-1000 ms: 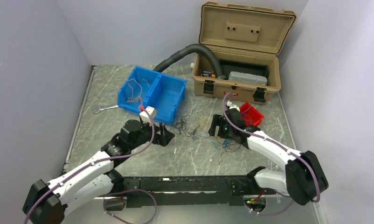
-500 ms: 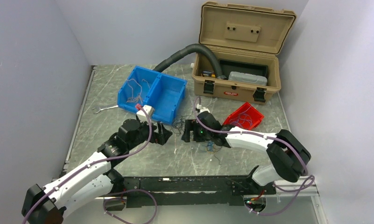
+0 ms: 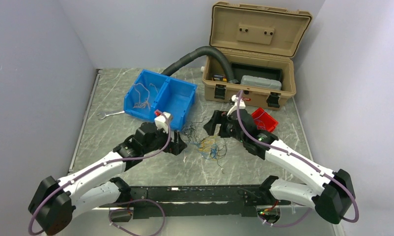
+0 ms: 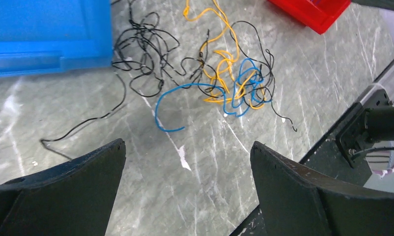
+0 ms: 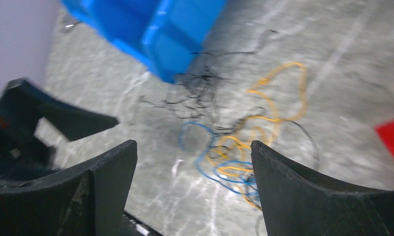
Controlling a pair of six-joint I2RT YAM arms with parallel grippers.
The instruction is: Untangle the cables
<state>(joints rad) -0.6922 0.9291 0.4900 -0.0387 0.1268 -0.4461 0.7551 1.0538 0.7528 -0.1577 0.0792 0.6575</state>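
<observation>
**Both claws spread and empty; cable tangle on the table off the blue bin's near-right corner**

Top view: left claw [image 3: 178, 144] is spread wide, holds nothing, and sits low just in front of the blue bin [image 3: 160, 98], at its near-right corner. Right claw [image 3: 212, 125] is also spread and empty, further right of that corner. Can't tell if it brushes any wire. Cables [image 3: 210, 146] are thin limp wires in yellow, blue and black, in one loose knot on the grey marbled table [image 3: 101, 132], right of the bin's near corner, between the claws. The bin is hard plastic with two compartments, and a few pale wires lie in its left one. Against a second ago, the right claw has risen, and the yellow-blue wires lie closer to the bin in a tighter clump. The left claw has barely moved.

Left wrist: black curved fingers [image 4: 62, 191] stand far apart with only bare table between them. A black scribble of wire lies against the bin's corner wall. The yellow and blue loops are knotted together a little further from the bin. One black strand trails off along the bin's front.

Right wrist: the frame is blurred. Fingers [image 5: 308, 196] stand far apart and grip nothing. The yellow-blue loops lie on the table beyond the gap, and the black wires sit right at the bin's corner.
</observation>
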